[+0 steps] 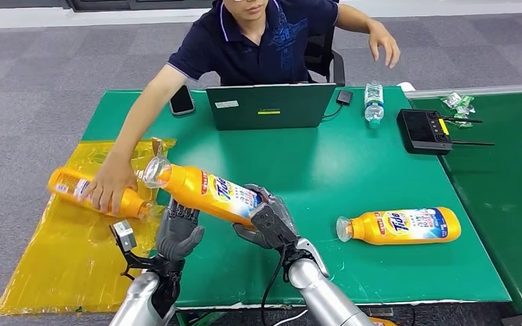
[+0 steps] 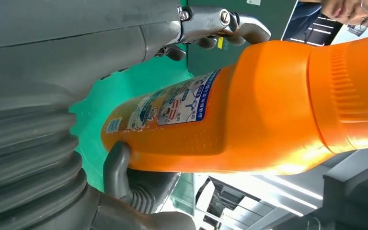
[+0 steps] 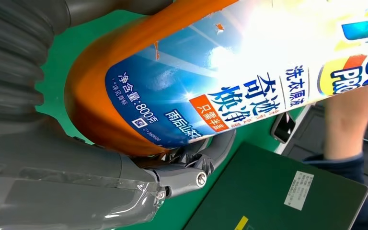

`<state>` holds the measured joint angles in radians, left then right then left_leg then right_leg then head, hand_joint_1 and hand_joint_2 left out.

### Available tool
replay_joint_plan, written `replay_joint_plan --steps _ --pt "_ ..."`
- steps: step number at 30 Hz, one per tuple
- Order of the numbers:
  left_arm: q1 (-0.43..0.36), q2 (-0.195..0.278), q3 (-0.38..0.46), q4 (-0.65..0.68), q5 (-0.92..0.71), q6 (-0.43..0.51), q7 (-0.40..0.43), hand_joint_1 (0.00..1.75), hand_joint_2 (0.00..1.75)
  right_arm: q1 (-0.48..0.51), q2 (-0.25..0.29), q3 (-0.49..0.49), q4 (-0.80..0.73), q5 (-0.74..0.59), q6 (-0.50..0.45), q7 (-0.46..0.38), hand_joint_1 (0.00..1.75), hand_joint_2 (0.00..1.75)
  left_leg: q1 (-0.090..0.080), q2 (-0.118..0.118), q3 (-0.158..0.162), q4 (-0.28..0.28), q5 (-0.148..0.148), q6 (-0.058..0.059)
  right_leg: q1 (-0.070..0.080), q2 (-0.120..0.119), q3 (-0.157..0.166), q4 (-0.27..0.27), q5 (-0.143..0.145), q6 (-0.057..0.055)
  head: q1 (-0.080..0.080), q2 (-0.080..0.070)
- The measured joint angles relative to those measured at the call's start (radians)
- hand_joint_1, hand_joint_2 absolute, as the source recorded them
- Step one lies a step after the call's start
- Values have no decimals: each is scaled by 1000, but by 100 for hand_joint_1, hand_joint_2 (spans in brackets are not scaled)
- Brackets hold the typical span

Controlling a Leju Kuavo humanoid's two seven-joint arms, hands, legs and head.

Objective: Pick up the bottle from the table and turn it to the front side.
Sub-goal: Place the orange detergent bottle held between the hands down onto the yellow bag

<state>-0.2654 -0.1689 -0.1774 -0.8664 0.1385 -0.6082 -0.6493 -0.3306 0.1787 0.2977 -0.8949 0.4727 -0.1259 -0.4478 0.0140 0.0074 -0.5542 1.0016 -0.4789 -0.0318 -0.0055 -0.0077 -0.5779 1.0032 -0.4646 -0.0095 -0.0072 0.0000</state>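
Aloft, the bottle (image 1: 207,193) slants, cap up-left, base in right hand (image 1: 270,221).

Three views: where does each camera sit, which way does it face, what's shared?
Head view: high on the body, facing forward and down over the green table; both silver arms rise from below, right robot hand gripping the held orange bottle.
Left wrist view: behind the left robot hand, facing the bottle's back label.
Right wrist view: behind the right robot hand, facing its front label and the laptop.
Shared: that bottle, all three.
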Motion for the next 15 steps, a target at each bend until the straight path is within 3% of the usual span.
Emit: replay_joint_plan --steps 15 --pt "-114 -24 30 10 -40 47 0 0 175 -16 26 30 27 -2 12 -15 175 175 0 0 0 0 0 0 0 0 0 0 0 0 0 0"
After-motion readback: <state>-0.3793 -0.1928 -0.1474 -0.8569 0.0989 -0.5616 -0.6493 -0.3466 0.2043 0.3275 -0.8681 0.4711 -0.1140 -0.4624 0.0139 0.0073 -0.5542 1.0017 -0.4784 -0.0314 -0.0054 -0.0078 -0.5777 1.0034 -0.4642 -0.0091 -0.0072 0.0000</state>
